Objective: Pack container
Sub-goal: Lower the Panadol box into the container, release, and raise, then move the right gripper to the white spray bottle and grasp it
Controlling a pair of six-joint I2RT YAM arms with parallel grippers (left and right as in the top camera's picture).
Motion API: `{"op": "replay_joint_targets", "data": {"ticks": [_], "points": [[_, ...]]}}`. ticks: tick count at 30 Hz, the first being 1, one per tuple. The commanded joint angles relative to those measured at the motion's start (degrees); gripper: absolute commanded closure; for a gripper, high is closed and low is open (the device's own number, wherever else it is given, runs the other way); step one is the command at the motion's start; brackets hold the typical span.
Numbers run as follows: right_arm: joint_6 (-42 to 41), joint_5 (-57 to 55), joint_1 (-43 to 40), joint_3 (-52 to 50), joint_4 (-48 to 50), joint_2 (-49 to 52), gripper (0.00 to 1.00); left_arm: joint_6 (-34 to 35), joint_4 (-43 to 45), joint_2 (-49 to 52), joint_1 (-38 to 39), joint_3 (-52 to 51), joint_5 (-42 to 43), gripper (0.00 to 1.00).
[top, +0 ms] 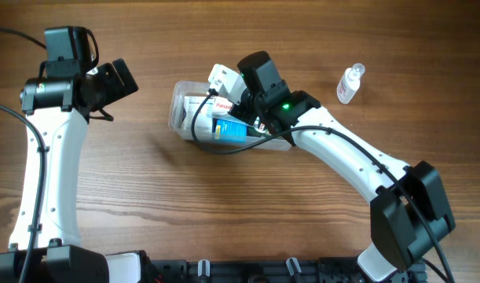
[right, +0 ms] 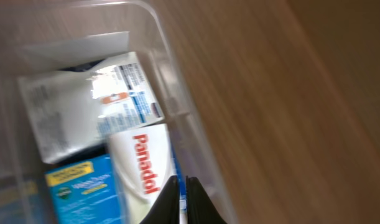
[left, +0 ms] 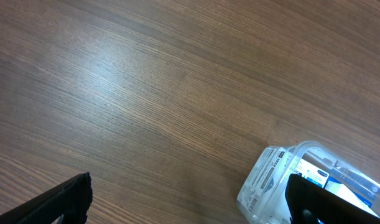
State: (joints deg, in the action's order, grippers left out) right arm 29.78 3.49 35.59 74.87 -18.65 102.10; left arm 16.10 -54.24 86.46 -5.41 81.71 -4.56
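Table [top: 224, 204]: brown wood-grain top, matt with a soft sheen, long boards running left to right.

Right arm [top: 349, 157]: white shell with black joints. It reaches from the near right corner toward the table's middle and crosses the right end of the container.

Left arm [top: 51, 157]: same build, rising along the left edge toward the far left corner.

Container [top: 179, 110]: clear plastic rectangular tub with rounded corners and a rim. It lies near the middle of the table, a little toward the far edge, long side left to right. Its thin, glossy wall [right: 171, 68] shows the packs inside.

Contents: a white carton lettered "Panadol" in red [right: 143, 171], a blue carton with a yellow label [right: 78, 186] just beside it, and a white printed packet [right: 71, 106] to the left of both.

Right gripper [right: 182, 193]: black fingers held above the tub at the edge of the Panadol carton. They are drawn almost together, with only a thin slit between them. They do not pinch the carton.

Left gripper [left: 188, 186]: fingers spread wide, holding nothing, above bare wood well left of the tub. The tub's left end [left: 270, 180] sits off to its right.

Bottle [top: 349, 84]: small, white, clear-capped. It stands apart toward the far right, unobstructed.
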Motion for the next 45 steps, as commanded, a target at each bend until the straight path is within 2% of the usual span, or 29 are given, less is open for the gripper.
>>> {"op": "replay_joint_targets", "data": {"ticks": [1,6,10,19,29,32,37,39,42,45], "points": [[-13.62,4.11,0.17,0.92,-0.63,-0.31,0.96,-1.09,0.09,-0.42,-0.22,0.26,0.46,0.00],[-24.24,4.11,0.17,0.74,-4.28,-0.26,0.96,-1.09,0.09,-0.42,-0.22,0.26,0.46,0.00],[-28.50,4.09,0.17,0.44,-4.81,1.09,0.96,-1.09,0.09,-0.42,-0.22,0.26,0.46,0.00],[-28.48,4.09,0.17,0.44,-3.63,10.08,0.96,-1.09,0.09,-0.42,-0.22,0.26,0.46,0.00],[-28.44,4.09,0.17,0.50,-3.54,10.14,0.96,-1.09,0.09,-0.42,-0.22,0.26,0.46,0.00],[-28.48,4.13,0.17,1.60,-3.72,7.28,0.96,-1.09,0.09,-0.42,-0.22,0.26,0.46,0.00],[-28.70,-0.46,0.17,2.01,-3.98,-3.82,0.96,-1.09,0.09,-0.42,-0.22,0.26,0.46,0.00],[-32.06,-6.43,0.11,2.01,-5.84,-8.26,0.96,-1.09,0.09,-0.42,-0.22,0.26,0.46,0.00],[-41.29,-15.78,-1.20,2.01,-12.46,-14.01,0.96,-1.09,0.09,-0.42,-0.24,0.26,0.46,0.00],[-46.97,-18.05,-5.31,2.01,-20.20,-18.16,0.96,-1.09,0.09,-0.42,-0.22,0.26,0.46,0.00]]}}
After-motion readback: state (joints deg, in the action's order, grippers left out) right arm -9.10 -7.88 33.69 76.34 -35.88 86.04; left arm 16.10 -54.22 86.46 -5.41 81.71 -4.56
